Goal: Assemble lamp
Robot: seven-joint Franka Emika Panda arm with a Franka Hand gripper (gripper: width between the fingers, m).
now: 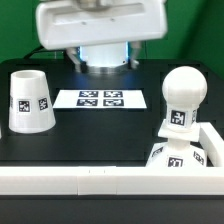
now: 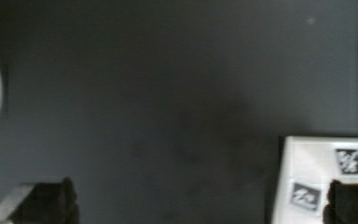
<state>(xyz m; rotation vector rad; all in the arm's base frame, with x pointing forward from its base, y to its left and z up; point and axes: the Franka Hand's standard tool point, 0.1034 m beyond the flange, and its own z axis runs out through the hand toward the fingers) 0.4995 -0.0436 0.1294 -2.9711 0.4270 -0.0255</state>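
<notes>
I've got the gripper (image 2: 202, 203) hanging with jaws apart, empty, above bare table. The round-headed white plastic bulb (image 1: 184, 100) stands in its square base (image 1: 178, 158) at four o'clock; tapered white shade (image 1: 30, 101) waits at nine, unfitted.

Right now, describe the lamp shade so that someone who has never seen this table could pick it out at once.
Start at the marker board, flat on the black table. The shade stands beside it, toward the exterior view's left. It is a white tapered cup, narrow end up, with square tags on its side; the bulb on the far side has a round head instead.
</notes>
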